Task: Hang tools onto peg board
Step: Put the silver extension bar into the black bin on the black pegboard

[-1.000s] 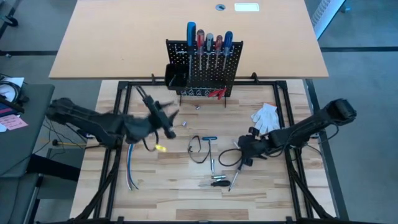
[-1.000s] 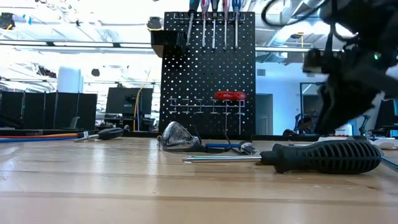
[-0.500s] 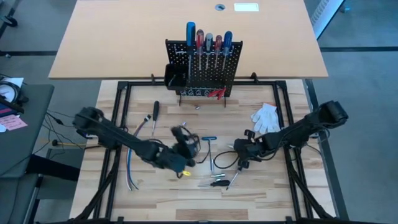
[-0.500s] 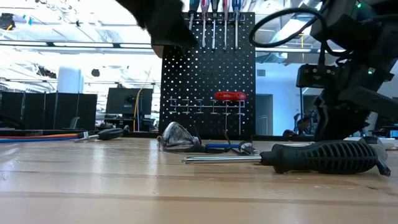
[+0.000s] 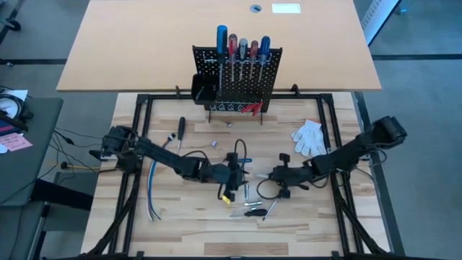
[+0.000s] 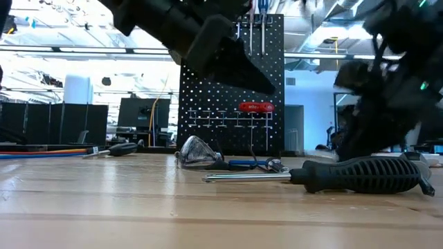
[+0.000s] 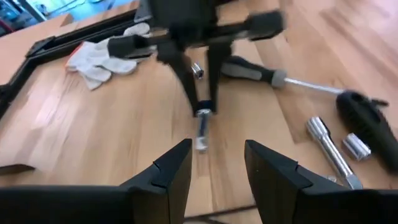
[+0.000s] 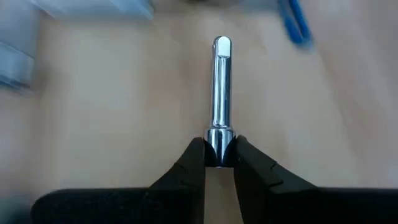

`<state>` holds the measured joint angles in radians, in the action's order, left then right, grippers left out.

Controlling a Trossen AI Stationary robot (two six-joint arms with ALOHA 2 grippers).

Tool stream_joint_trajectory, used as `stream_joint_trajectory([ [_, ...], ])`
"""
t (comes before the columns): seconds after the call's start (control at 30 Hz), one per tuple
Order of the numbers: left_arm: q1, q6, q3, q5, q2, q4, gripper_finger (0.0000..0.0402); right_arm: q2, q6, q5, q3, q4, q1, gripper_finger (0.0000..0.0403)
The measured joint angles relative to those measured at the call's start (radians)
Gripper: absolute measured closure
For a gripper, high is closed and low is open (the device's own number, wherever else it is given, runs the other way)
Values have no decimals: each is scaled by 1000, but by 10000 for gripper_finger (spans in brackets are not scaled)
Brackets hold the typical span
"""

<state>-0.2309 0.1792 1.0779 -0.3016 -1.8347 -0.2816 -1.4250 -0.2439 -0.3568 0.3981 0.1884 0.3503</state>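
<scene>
The black peg board (image 5: 237,79) stands at the far middle, with several screwdrivers (image 5: 242,49) in its top rail and red-handled pliers (image 6: 256,106) hanging low on it. My right gripper (image 5: 269,176) is shut on a small silver metal bit (image 8: 221,87) near the table's middle. My left gripper (image 7: 217,165) is open and empty. It faces the right gripper from the table's left (image 5: 240,176), a short way from the bit. Loose tools lie below them: a black-handled screwdriver (image 6: 360,174), silver bits (image 7: 329,149) and a blue-handled key (image 5: 242,160). My right gripper pinches one end of the silver bit (image 8: 219,140) between its two fingertips. The bit sticks straight out past the fingers, in line with them. In the left wrist view the fingers (image 7: 186,81) point down and the bit (image 7: 200,127) hangs below them. Whether its lower end touches the table, I cannot tell.
A white glove (image 5: 309,137) lies at the right. A black-handled screwdriver (image 5: 180,130) and loose cables (image 5: 151,189) lie at the left. A pair of clear safety glasses lies under the left gripper. Small bits (image 5: 214,144) lie before the peg board's feet.
My left gripper has swung from the table's left toward the near edge and the right. It now sits over the middle, facing the right gripper. My right gripper has shifted a little toward the table's left with the bit.
</scene>
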Motion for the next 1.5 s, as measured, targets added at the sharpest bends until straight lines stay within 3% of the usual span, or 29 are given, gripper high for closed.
stream_joint_trajectory([
  [0.23,8,-24,0,62,-1,-71,260,35,65,-4,4,162,39,344],
  [0.47,8,93,0,78,-2,-105,239,27,89,-8,69,162,57,344],
  [0.7,10,103,15,64,-86,-156,217,30,95,-9,86,158,69,344],
  [0.9,9,94,26,59,-94,-162,258,31,95,-11,87,142,69,344],
  [1.23,-2,90,26,54,-93,-152,371,31,92,-14,87,135,68,345],
  [1.5,-5,92,26,52,-93,-153,372,31,93,-13,87,134,68,345],
])
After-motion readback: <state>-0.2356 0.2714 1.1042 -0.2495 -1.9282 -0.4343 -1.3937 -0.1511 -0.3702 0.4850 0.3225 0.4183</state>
